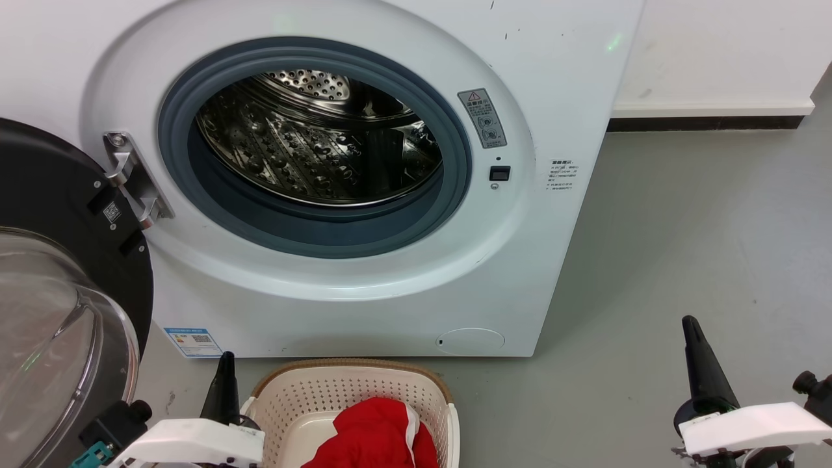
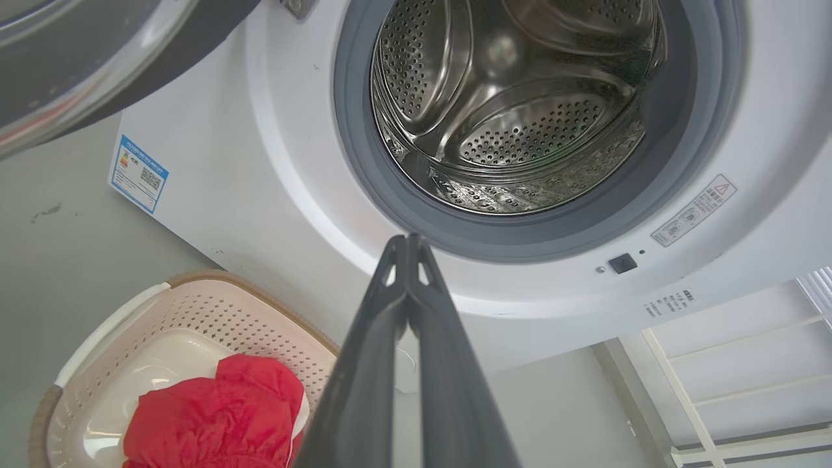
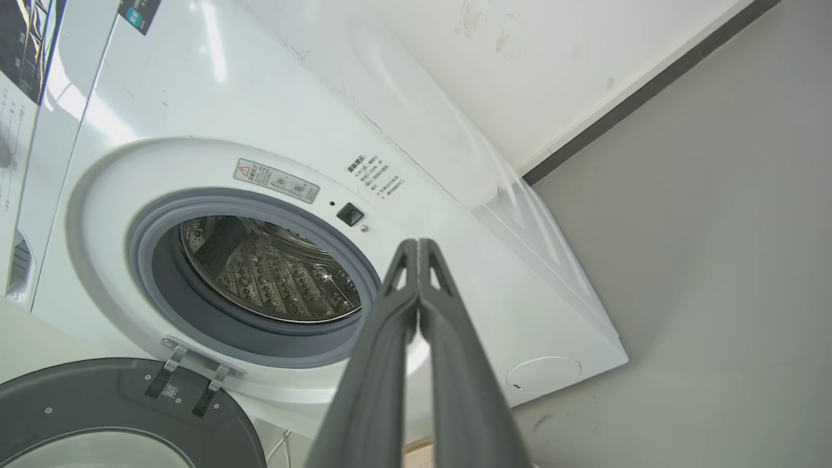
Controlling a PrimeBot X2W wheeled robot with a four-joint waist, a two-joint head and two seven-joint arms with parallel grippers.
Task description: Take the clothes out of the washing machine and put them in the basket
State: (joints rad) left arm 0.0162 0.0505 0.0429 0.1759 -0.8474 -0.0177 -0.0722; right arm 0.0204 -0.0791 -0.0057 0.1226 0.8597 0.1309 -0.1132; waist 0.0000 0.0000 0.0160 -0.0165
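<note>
Bare drum (image 1: 312,149) in washing machine (image 1: 520,273) | red clothes (image 1: 377,435) heaped in basket (image 1: 351,380), parked under porthole (image 1: 312,237) for short drop | left gripper (image 2: 408,244), right gripper (image 3: 417,247) clenched empty, job looking done

A plain laundry room lies before me: a white washing machine (image 1: 364,312) stands on bare grey floor (image 1: 682,234) against a white wall (image 1: 715,52) with dark skirting (image 1: 702,123).

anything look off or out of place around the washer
Nothing stands out. The washing machine has its door open and its drum looks empty. The clothes lie in the basket before it, with none on the floor in view. The left gripper and right gripper are shut, holding nothing.
</note>
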